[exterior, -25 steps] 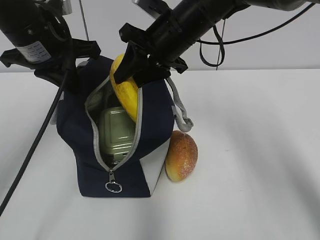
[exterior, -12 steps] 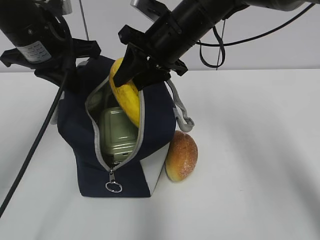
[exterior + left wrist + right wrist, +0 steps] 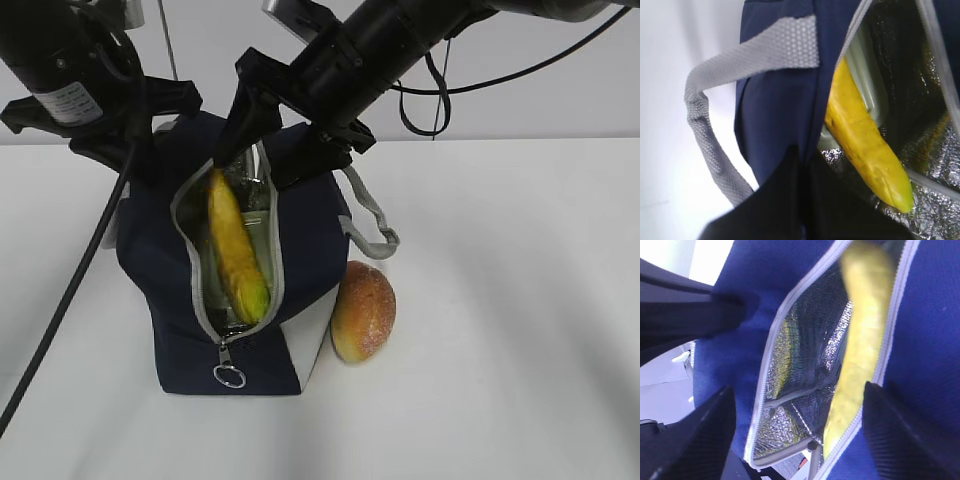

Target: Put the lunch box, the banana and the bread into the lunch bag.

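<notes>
The navy lunch bag [image 3: 170, 330] stands unzipped on the white table. The yellow banana [image 3: 236, 250] lies loose inside its opening, on top of the green-lidded lunch box [image 3: 866, 75], which it mostly hides. My right gripper [image 3: 272, 145] hangs open just above the bag's mouth, its fingers [image 3: 905, 435] either side of the opening and off the banana [image 3: 860, 340]. My left gripper [image 3: 802, 167] is shut on the bag's far-left rim [image 3: 780, 110]. The golden-brown bread [image 3: 363, 310] rests on the table against the bag's right side.
A grey strap handle [image 3: 370, 225] droops over the bag's right side toward the bread. The metal ring pull [image 3: 228, 376] hangs at the near end of the zipper. White tabletop [image 3: 500, 330] stretches to the right and front.
My right gripper opened and let go of the banana, which dropped from upright between the fingers to lying inside the bag on the lunch box. The left gripper stayed put.
</notes>
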Available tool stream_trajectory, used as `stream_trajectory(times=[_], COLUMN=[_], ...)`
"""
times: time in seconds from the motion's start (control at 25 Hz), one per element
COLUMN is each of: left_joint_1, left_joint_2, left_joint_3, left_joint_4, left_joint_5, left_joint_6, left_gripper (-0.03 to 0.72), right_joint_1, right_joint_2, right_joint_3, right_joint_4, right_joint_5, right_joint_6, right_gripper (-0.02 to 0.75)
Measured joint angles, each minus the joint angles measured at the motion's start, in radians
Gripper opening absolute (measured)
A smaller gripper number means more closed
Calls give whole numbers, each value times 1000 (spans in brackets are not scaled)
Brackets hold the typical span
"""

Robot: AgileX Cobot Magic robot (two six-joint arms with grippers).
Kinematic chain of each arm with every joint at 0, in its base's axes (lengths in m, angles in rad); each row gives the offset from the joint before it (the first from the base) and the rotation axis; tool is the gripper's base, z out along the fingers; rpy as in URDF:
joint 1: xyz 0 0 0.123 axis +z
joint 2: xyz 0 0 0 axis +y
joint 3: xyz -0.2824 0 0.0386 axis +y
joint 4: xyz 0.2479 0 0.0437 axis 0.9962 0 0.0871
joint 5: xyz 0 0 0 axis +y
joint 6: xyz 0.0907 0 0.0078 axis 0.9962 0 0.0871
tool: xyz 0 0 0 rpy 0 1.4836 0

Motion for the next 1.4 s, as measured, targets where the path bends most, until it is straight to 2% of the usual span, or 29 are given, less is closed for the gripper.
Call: stream_trajectory(times=[0.24, 0.36, 0.84, 1.12, 1.4], left_joint_1=[0, 0, 0, 0, 0], left_joint_2=[0, 0, 0, 0, 0], left_joint_3=[0, 0, 0, 0, 0], left_joint_4=[0, -1, 1, 2, 3], left_joint_5=[0, 0, 0, 0, 0], left_joint_6=[0, 0, 0, 0, 0], left_gripper=[-3, -3, -3, -3, -3], right_joint_1=[-16, -27, -38, -39, -39], right_joint_2=[-5, -37, -162, -289, -457], right_joint_3=[-45, -75, -75, 119, 466], right_joint_4=[11, -29, -383, -469, -500], right_joint_5=[2, 4, 22, 12, -177], right_joint_6=[4, 16, 216, 245, 269], right_gripper=[605, 595, 589, 588, 588])
